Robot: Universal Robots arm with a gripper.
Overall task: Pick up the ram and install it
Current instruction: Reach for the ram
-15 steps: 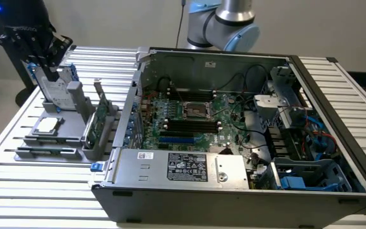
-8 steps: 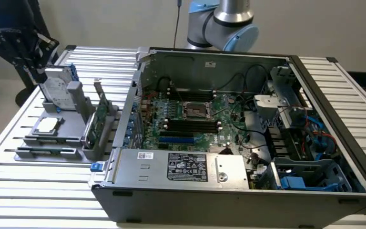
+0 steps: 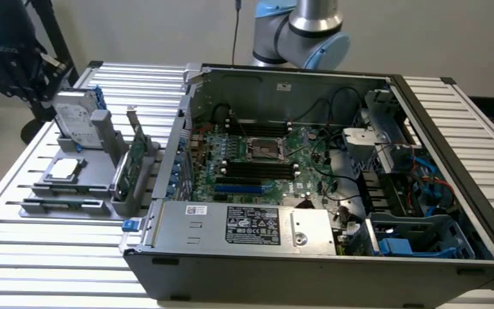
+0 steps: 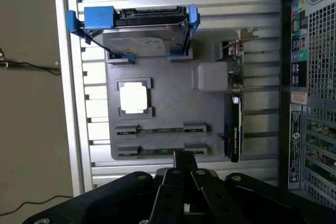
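The gripper (image 4: 184,158) hangs near the ram (image 4: 152,151) resting in the grey tray (image 4: 168,106).

Silver and light-blue robot arm (image 3: 303,29) at the far edge of the exterior view, one rounded joint showing, black end effector (image 4: 184,157) in the wrist view, its two fingers (image 4: 170,190) angled inward, tips meeting, nothing held between them

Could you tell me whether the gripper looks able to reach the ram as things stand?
Probably yes: the ram lies uncovered in the grey tray, nothing over it, and the gripper hangs above that end. The upright green card stands apart to one side.
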